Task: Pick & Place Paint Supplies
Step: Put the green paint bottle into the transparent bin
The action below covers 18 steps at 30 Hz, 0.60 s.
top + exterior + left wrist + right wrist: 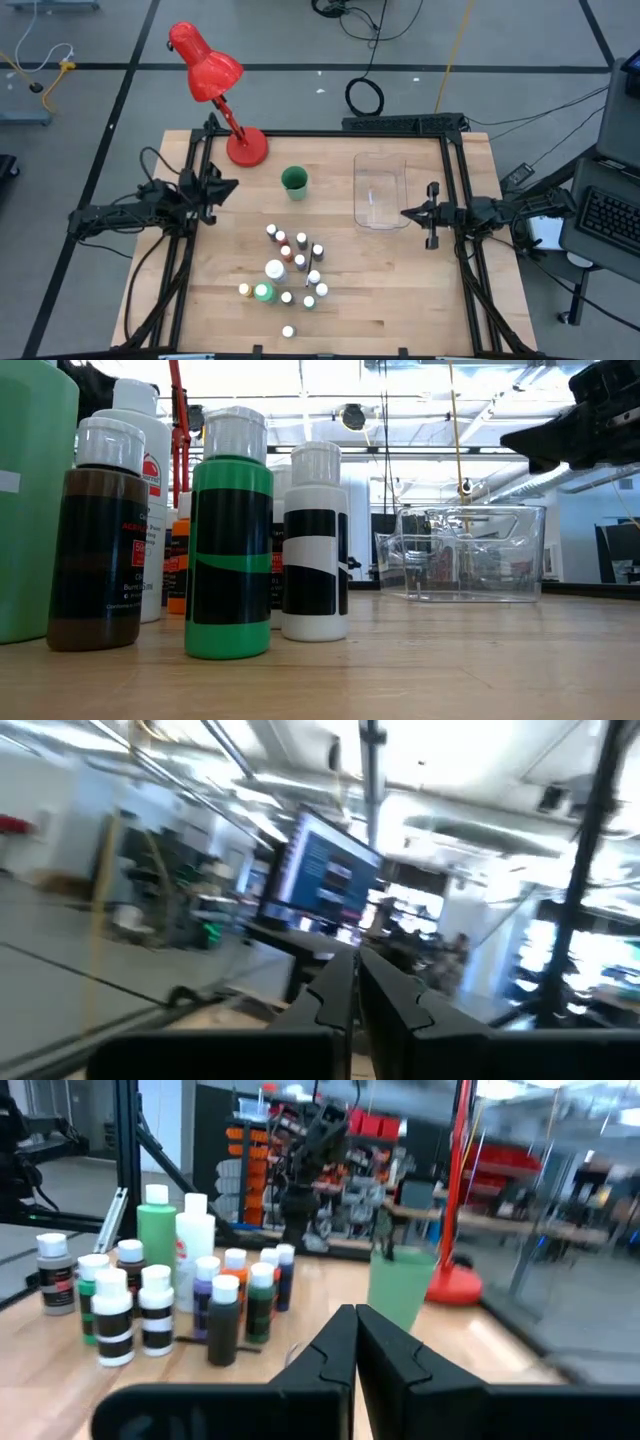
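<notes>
The paint supplies stand grouped near the table's middle: small white-capped bottles (298, 262) in varied colours, a bigger white bottle (275, 269) and a bigger green bottle (263, 292), all upright on their bases. A thin dark brush (215, 1342) lies at their feet. My left gripper (232, 186) hovers shut at the table's left edge, tipped upward, its fingers (340, 995) together. My right gripper (405, 212) hovers shut at the right side, level, pointing toward the bottles (160, 1305); its fingertips (355, 1330) are closed on nothing.
A green cup (294, 180) stands beyond the bottles. A clear plastic tray (381, 190) sits at the far right, just beside my right gripper. A red desk lamp (215, 85) stands at the far left corner. Black frame rails (455, 250) line the table's sides.
</notes>
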{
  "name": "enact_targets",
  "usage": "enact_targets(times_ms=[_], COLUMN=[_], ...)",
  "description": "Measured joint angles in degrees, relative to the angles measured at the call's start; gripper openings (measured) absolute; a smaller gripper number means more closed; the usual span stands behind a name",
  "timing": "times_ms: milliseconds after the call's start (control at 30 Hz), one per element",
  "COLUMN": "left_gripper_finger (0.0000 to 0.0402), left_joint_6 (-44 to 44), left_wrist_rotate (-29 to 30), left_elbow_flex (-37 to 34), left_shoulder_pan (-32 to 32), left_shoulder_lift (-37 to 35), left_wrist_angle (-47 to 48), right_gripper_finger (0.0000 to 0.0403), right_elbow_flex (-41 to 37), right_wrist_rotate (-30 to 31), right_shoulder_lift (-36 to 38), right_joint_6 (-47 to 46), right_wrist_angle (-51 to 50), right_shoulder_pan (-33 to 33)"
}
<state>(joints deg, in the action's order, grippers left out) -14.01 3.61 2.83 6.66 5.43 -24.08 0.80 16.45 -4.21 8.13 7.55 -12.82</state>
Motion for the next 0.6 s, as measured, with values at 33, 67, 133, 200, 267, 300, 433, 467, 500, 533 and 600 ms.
enact_targets(times_ms=[33, 67, 133, 200, 267, 300, 433, 467, 500, 533, 600], left_gripper_finger=[0.0008, 0.0004, 0.0006, 0.0011, 0.0013, 0.0011, 0.0004, 0.0006, 0.0009, 0.001, 0.0009], left_joint_6=[1.2, 2.72, 4.35, 4.87, 6.21, 7.7, 11.99, 12.15, 12.74, 13.47, 14.5], left_wrist_rotate=[-2.02, -3.31, -3.44, -3.63, -5.04, -6.03, -5.06, -3.78, -2.5, -1.44, 1.08], left_elbow_flex=[0.88, 1.66, 3.67, 7.43, 12.07, 14.68, 26.85, 30.07, 33.3, 36.44, 42.11], left_shoulder_pan=[-0.07, -0.19, -0.42, -0.55, -0.93, -1.22, -2.57, -2.87, -3.27, -3.65, -4.13], left_shoulder_lift=[1.89, 4.19, 9.48, 15.15, 20.83, 23.96, 36.15, 39.19, 42.23, 45.33, 51.12], left_wrist_angle=[0.17, 0.24, -0.06, -0.81, 1.1, 3.31, 14.57, 17.67, 20.83, 24.4, 31.42], right_gripper_finger=[0.0004, 0.0004, 0.0004, 0.0004, 0.0004, 0.0004, 0.0004, 0.0004, 0.0004, 0.0004, 0.0004], right_elbow_flex=[0.0, 0.0, 0.0, 0.0, 0.0, 0.0, 0.0, 0.0, 0.0, 0.0, 0.0], right_wrist_rotate=[0.0, 0.0, -0.01, -0.02, -0.02, -0.04, -0.07, -0.1, -0.15, -0.17, -0.17], right_shoulder_lift=[0.01, 0.02, 0.01, 0.0, 0.0, 0.02, 0.02, 0.02, 0.02, 0.02, 0.0], right_joint_6=[2.14, 4.49, 7.0, 7.24, 7.57, 7.9, 10.22, 10.18, 10.13, 10.16, 10.86], right_wrist_angle=[0.78, 1.21, 1.25, 1.32, 1.99, 2.31, 2.15, 1.95, 1.49, 0.81, -0.19], right_shoulder_pan=[0.0, 0.0, 0.0, 0.0, 0.0, 0.0, 0.0, 0.0, 0.0, 0.0, 0.01])
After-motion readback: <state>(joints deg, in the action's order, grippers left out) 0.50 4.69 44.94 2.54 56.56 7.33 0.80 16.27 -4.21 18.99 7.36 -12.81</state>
